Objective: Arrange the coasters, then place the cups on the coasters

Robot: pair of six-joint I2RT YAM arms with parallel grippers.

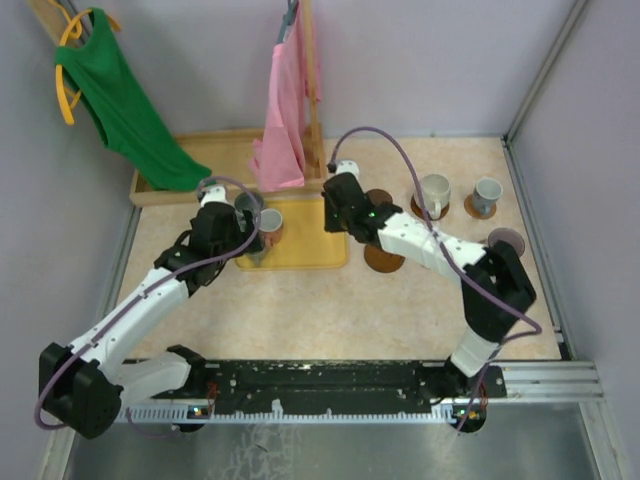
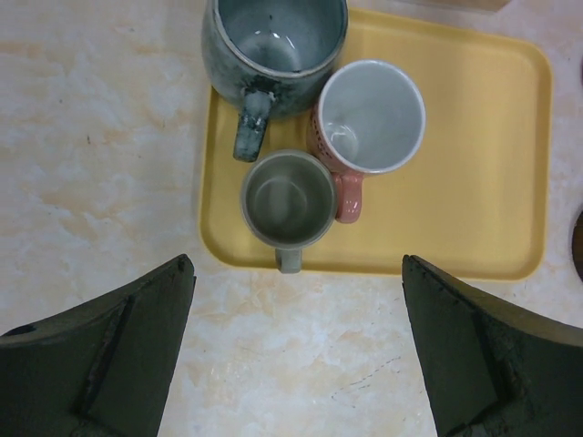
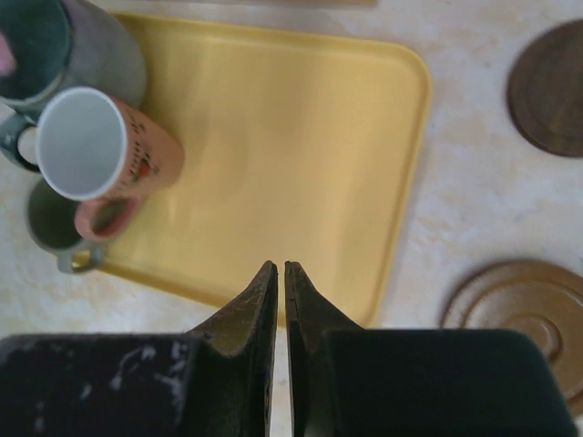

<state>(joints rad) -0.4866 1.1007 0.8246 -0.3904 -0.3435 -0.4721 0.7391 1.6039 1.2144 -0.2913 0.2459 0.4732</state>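
Three cups crowd the left end of the yellow tray [image 2: 474,164]: a dark grey-green cup [image 2: 273,45], a pinkish cup [image 2: 369,118] with a white inside, and a small grey-green cup [image 2: 289,198]. My left gripper [image 2: 296,355] hangs open above the table just short of them, nothing between its fingers. My right gripper [image 3: 281,269] is shut and empty above the tray [image 3: 301,137]. A dark brown coaster [image 3: 551,86] and a tan coaster [image 3: 528,314] lie bare to its right. A cream cup [image 1: 434,192] and a blue-grey cup [image 1: 487,195] each stand on a coaster.
A mauve cup [image 1: 505,240] sits by the right arm's elbow. A wooden rack base [image 1: 230,150] with a green garment [image 1: 125,100] and a pink garment [image 1: 285,110] stands behind the tray. Walls close the table left, right and back.
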